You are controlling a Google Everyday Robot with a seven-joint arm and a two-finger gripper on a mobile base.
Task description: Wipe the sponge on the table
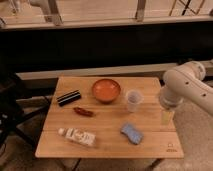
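The light-blue sponge [131, 133] lies flat on the wooden slatted table [107, 145], near the front right. My white arm reaches in from the right, over the table's right edge. Its gripper [167, 116] hangs pointing down beside that edge, up and to the right of the sponge and apart from it. Nothing shows in the gripper.
An orange bowl [106, 90] stands at the back middle with a clear plastic cup [133, 100] to its right. A black flat object [68, 97] and a small red item [83, 111] lie on the left. A white labelled bottle [76, 136] lies at the front left. A dark wall runs behind.
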